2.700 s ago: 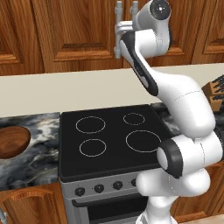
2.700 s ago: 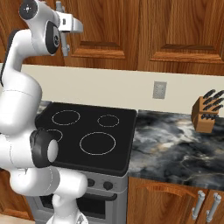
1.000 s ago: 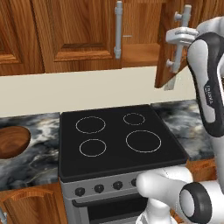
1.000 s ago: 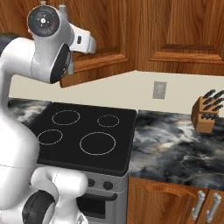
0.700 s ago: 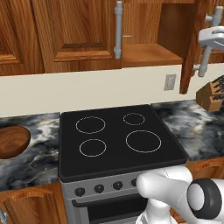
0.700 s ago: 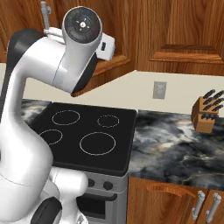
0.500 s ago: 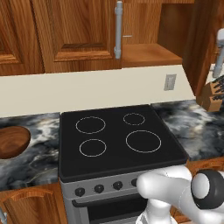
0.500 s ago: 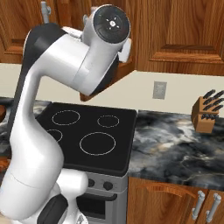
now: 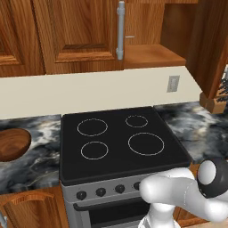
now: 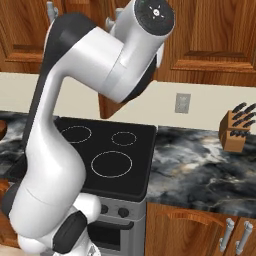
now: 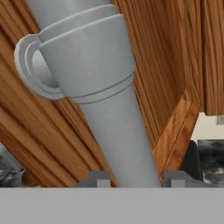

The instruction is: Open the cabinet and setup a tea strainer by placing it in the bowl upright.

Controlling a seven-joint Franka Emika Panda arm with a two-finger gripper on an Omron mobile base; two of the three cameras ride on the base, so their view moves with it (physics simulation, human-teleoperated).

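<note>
My jaws [image 11: 134, 178] stand a little apart astride the grey metal bar handle [image 11: 98, 87] of the reddish-brown wooden wall cabinet [image 9: 80, 33]; contact seems absent, though unclear. The cabinet's right door [image 9: 213, 44] stands swung open at upper right, and a dark wooden bowl [image 9: 12, 144] sits on the marbled desk [image 9: 31, 156] at left.

The left base view looks from behind and left of the arm, forward and down over the black flat stove top with four white rings [image 9: 118, 140]. It also takes in the reddish-brown wooden wall cabinet [image 9: 75, 33] above. The right base view looks at the same stove top [image 10: 100, 152] from the right side. Both views share the dark marbled stone worktop [image 9: 196, 129] and the grey wall plate [image 9: 173, 83]. The hand view sits very near a grey metal bar handle [image 11: 105, 96], with wood grain just behind it.
</note>
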